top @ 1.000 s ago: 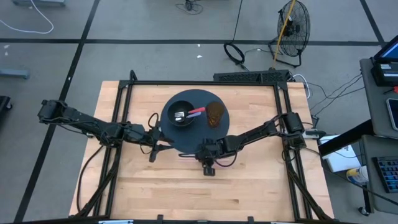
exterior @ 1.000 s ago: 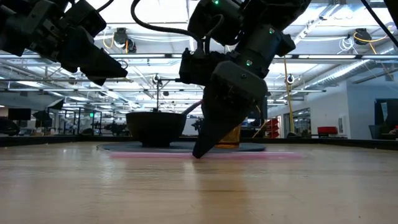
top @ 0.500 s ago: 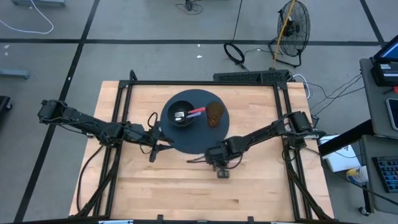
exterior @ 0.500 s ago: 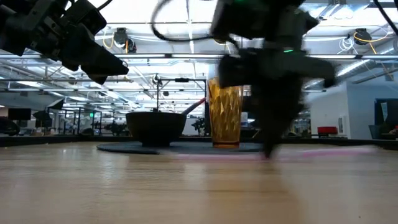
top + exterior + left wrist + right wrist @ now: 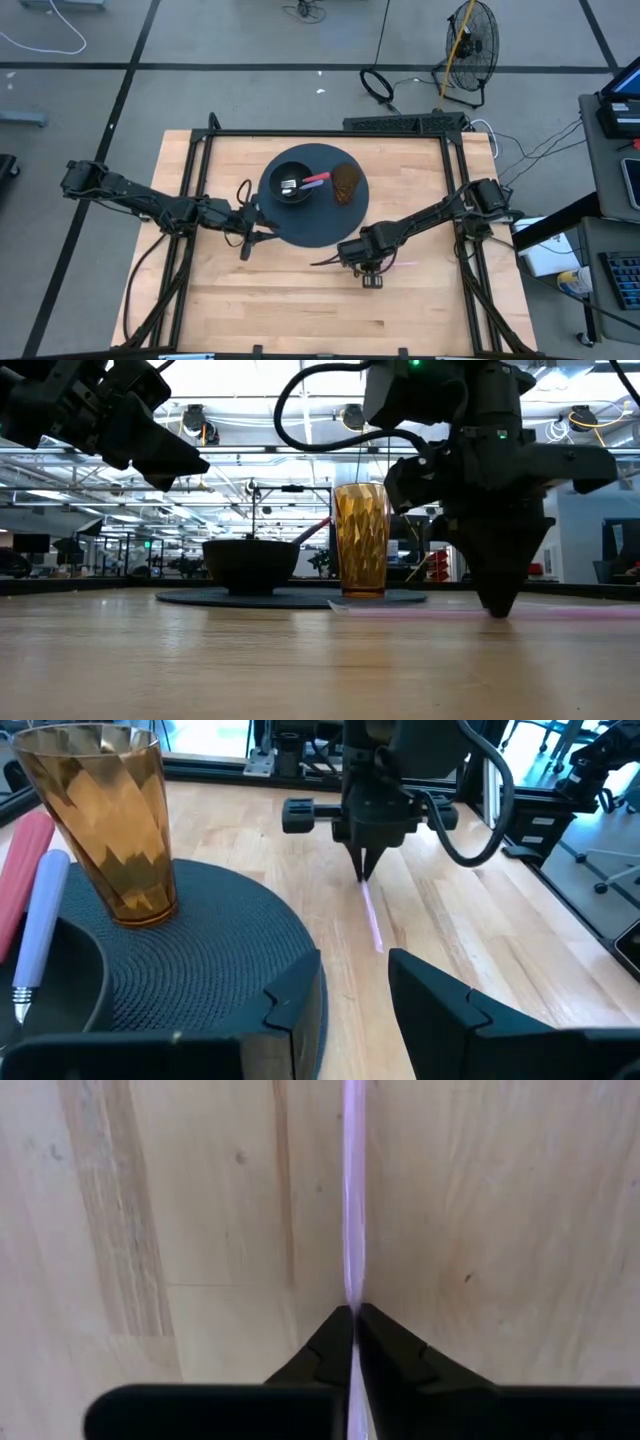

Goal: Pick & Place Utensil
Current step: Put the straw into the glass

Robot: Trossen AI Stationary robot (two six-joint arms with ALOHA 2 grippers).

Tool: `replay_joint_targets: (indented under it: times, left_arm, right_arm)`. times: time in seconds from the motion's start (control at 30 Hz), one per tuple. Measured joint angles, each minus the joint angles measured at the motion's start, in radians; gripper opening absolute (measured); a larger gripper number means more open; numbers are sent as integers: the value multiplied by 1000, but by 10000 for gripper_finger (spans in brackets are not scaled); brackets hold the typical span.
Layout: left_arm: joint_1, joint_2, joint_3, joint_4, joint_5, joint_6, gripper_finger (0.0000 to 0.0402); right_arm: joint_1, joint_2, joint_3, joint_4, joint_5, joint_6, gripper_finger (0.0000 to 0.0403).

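- The right tool point(image 5: 497, 605) points straight down at the table point(image 5: 250, 310), in front of the round dark mat point(image 5: 322, 225) and toward its right side.
- Its two fingers point(image 5: 335, 1348) are pressed together on a thin pale purple utensil point(image 5: 353, 1200), so the right tool is pinching this utensil.
- The purple utensil point(image 5: 371, 917) lies flat on the bare wood and does not lie on the mat; in the left wrist view it runs as a thin line away from the tip of the right tool point(image 5: 363, 870).
- In the low view, the utensil point(image 5: 420, 611) shows as a faint pink line along the table surface, and the tip of the right tool meets the table at this line.
- The left tool point(image 5: 352, 982) is above the table at the left edge of the mat, and it faces toward the mat and the right arm.
- The fingers point(image 5: 295, 1000) of the left tool are spread, with nothing between them.
- A black bowl point(image 5: 292, 183) stands on the left part of the mat.
- In the bowl rest a utensil with a red handle point(image 5: 316, 179) and one with a pale handle point(image 5: 38, 925); both handles lean out over the rim.
- An amber faceted glass point(image 5: 360, 540) stands upright on the mat, just to the right of the bowl.
- The glass and the bowl stand well apart from the right tool.
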State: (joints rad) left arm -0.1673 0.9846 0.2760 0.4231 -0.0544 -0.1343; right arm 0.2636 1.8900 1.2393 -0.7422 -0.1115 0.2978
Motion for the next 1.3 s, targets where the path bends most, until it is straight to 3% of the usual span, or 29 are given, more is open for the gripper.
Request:
replay_joint_targets:
  times: [0.37,0.53,0.97,1.3]
  left_arm:
    - [-3,0,0,-1,0,-2,122]
    - [-3,0,0,-1,0,0,122]
    - [-3,0,0,-3,0,3,122]
    - [-4,1,0,-2,0,1,122]
  right_arm:
    - [-13,-9,-11,32,-31,-14,112]
    - [-34,-31,-12,71,-16,-11,140]
    - [-49,-45,-12,361,-20,-44,146]
    - [-59,40,-10,419,-42,-53,135]
